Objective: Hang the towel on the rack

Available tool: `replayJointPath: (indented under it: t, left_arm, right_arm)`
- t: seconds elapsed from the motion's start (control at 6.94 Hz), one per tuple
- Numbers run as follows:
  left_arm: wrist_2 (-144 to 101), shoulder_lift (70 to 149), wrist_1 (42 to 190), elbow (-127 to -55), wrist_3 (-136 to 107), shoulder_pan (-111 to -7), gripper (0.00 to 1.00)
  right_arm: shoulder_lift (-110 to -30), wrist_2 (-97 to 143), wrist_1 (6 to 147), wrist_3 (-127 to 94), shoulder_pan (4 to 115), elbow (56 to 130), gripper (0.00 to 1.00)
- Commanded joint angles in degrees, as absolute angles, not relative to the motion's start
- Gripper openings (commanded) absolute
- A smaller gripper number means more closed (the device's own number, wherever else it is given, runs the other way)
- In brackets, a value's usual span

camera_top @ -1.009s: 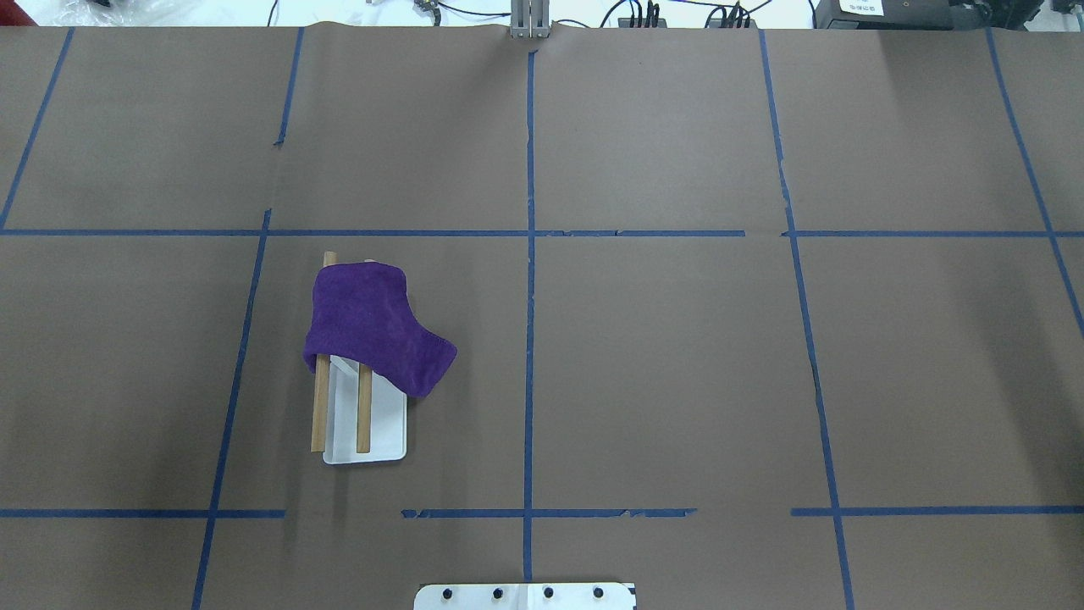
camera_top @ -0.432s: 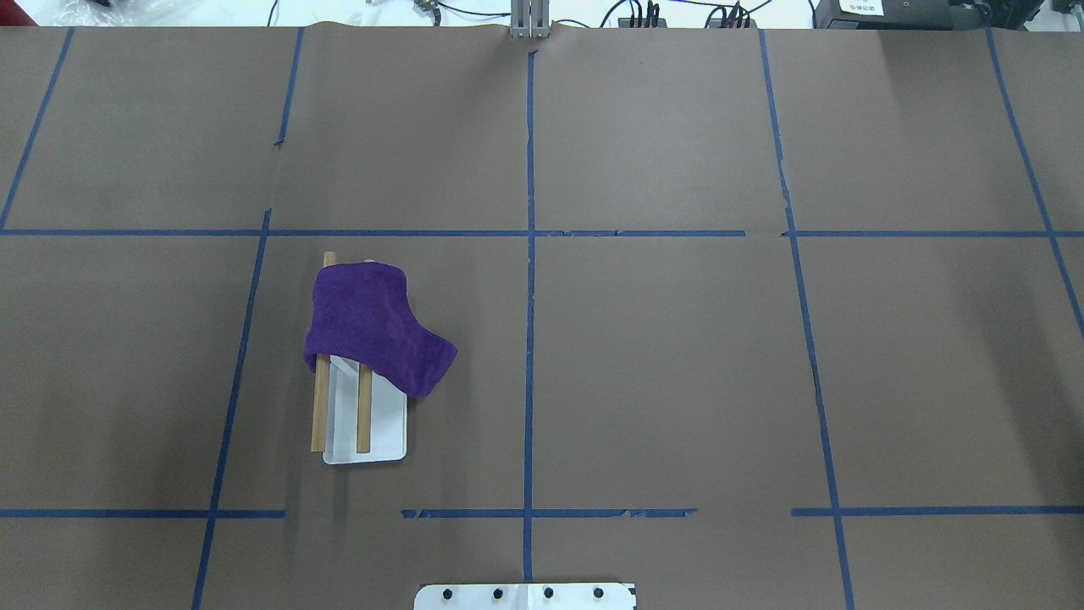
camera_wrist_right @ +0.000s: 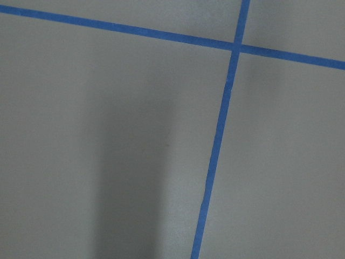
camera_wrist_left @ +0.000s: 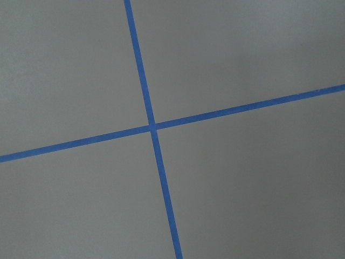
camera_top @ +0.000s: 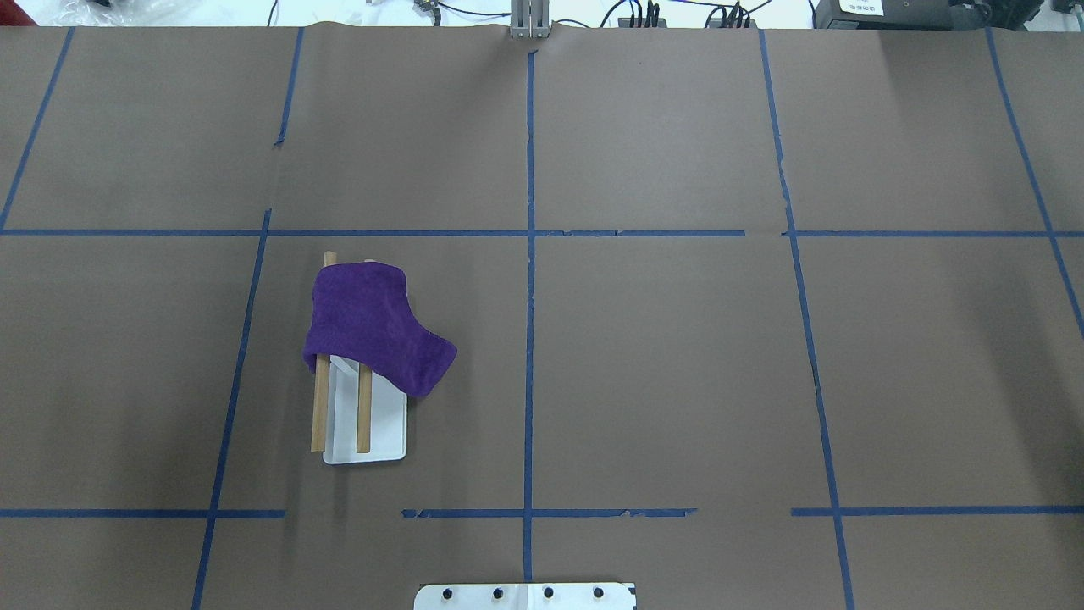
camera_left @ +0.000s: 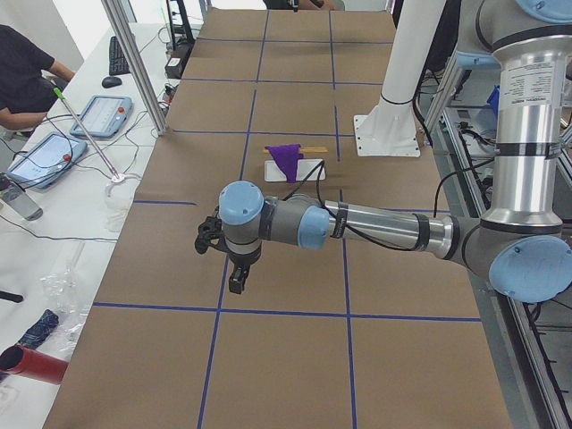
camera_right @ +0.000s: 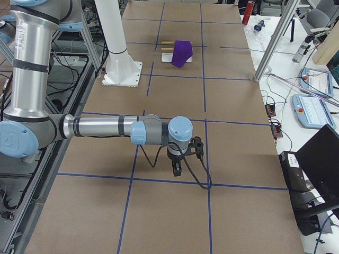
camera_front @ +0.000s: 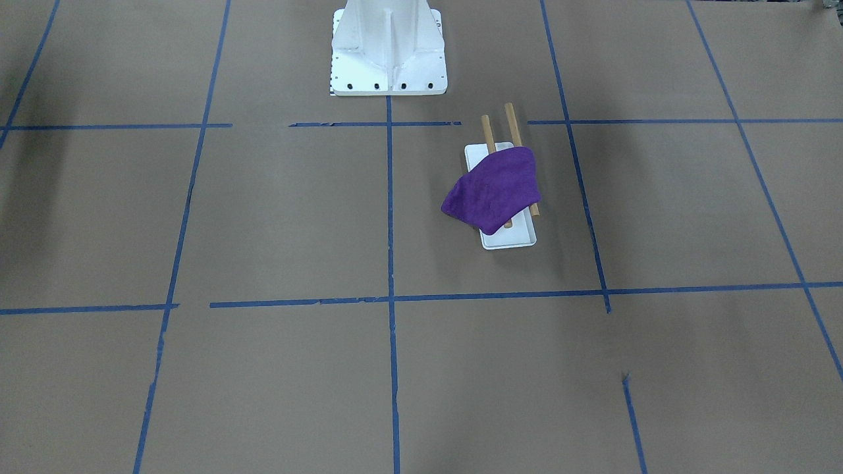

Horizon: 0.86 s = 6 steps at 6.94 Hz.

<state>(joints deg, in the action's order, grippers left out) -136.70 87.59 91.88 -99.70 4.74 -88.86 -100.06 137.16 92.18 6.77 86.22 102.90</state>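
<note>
The purple towel (camera_top: 373,326) lies draped over the far half of the rack's two wooden bars (camera_top: 319,415), one corner hanging off toward the table's middle. The rack's white tray (camera_top: 385,424) stands left of centre. Towel (camera_front: 495,191) and tray (camera_front: 510,238) also show in the front view. No gripper appears in the overhead or front views. My left gripper (camera_left: 234,281) shows only in the left side view, far from the towel (camera_left: 286,159). My right gripper (camera_right: 176,170) shows only in the right side view, far from the towel (camera_right: 182,52). I cannot tell whether either is open or shut.
The large white bolted pedestal (camera_front: 388,46) stands at the robot's edge of the table (camera_top: 677,356), which is brown paper with blue tape lines. Both wrist views show only paper and tape. Operators' tablets (camera_left: 45,156) and cables lie beyond the far edge.
</note>
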Motion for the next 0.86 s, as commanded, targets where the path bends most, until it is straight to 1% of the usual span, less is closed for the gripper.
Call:
replayJointPath:
  t: [0.0,0.72]
  left_arm:
    - [-136.67,87.19,91.85,-99.23,4.75,-88.94,1.0]
    - [-136.76,87.71,91.76,-99.75,4.75,-88.95,1.0]
  right_arm:
    - [-100.89,137.37,92.11,6.77,86.22,103.27,1.0]
    - [-101.43,137.81,91.76,6.85,86.22,103.18,1.0]
